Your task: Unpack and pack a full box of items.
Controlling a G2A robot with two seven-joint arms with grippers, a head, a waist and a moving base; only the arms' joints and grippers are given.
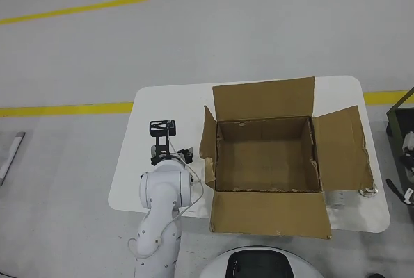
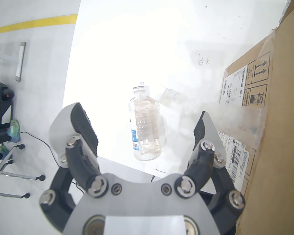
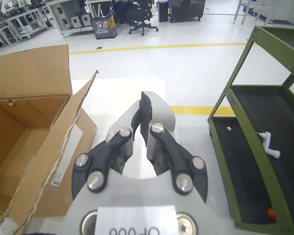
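Brown cardboard box [image 1: 262, 101], top view: flaps open, on white desk [image 1: 158, 104]; left tool [image 1: 163, 126] beside it.
Left wrist view: left tool [image 2: 139, 113] spread apart above clear plastic bottle [image 2: 145, 125] on desk, near box.
Right wrist view: right tool [image 3: 142, 108] closed together, beside box.

A large brown cardboard box [image 1: 262, 101] stands upright and open on the right part of a white table [image 1: 172, 104], all four flaps folded outward and its bare brown floor in view; white shipping labels sit on its left outer wall. Just left of the box, over the tabletop, is a clear plastic bottle [image 2: 145, 125] with a blue-and-white label, neck pointing far. It rests on the table.
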